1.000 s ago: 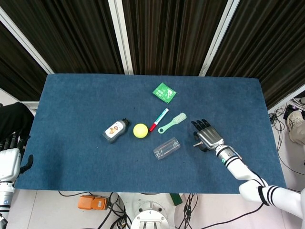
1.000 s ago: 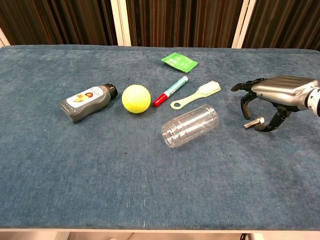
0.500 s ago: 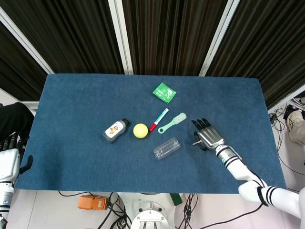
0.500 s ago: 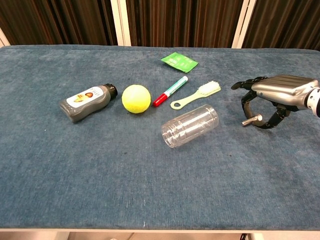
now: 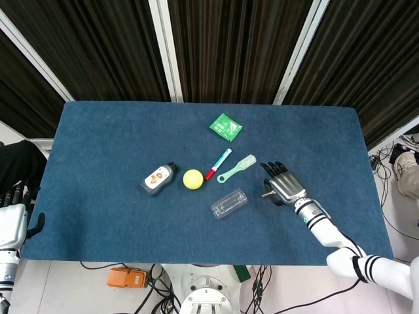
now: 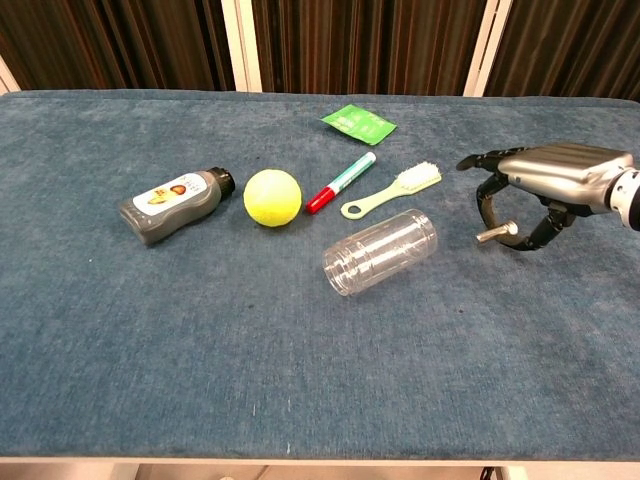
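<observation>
My right hand [image 6: 545, 185] hovers over the blue table cloth [image 6: 300, 380] at the right, palm down. It pinches a small silver metal pin [image 6: 494, 236] between thumb and a finger, just above the cloth; the head view shows the pin [image 5: 267, 193] sticking out to the left of the right hand [image 5: 283, 185]. A clear plastic jar [image 6: 380, 252] lies on its side to the left of that hand. My left hand [image 5: 12, 219] hangs off the table's left edge, fingers apart, holding nothing.
A green brush [image 6: 392, 190], a red-capped marker [image 6: 341, 182], a yellow ball [image 6: 272, 197] and a grey bottle [image 6: 172, 205] lie in a row across the middle. A green packet [image 6: 358, 123] lies further back. Dark curtains stand behind the table.
The right hand closed on the metal pin, lifted it off the cloth and shifted slightly left and back. The left hand stayed where it was.
</observation>
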